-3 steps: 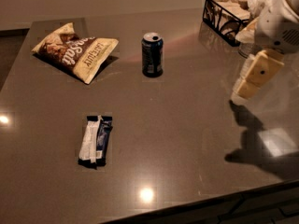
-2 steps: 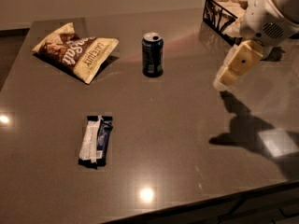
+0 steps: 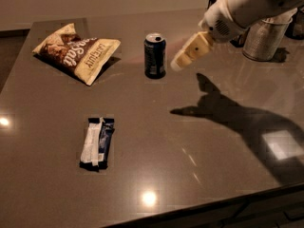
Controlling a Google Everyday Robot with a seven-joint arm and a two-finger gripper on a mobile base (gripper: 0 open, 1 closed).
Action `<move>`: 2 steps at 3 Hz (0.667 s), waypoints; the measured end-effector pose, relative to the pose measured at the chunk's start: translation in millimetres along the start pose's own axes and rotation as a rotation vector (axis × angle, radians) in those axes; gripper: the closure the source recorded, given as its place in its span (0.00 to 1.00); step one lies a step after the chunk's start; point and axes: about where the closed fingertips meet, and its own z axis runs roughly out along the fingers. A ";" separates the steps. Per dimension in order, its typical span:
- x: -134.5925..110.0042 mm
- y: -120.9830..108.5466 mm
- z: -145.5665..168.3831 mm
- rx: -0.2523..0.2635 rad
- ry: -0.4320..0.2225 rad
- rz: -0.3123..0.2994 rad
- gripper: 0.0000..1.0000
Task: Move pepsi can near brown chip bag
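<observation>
One tabletop (image 3: 228, 175) carries the things counted here. One can (image 3: 155, 55) stands near the middle of the far edge. One chip bag (image 3: 76, 52) lies by the far left corner. One wrapped bar (image 3: 97, 142) lies toward the near left corner. One metal cup (image 3: 260, 39) stands by the far right corner. One gripper (image 3: 179, 63) hangs above the tabletop, just right of the can.
</observation>
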 end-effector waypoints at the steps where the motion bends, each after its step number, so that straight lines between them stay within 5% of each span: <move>1: -21.6 -7.6 32.4 0.006 -0.038 0.044 0.00; 2: -35.2 -18.5 63.0 -0.002 -0.047 0.081 0.00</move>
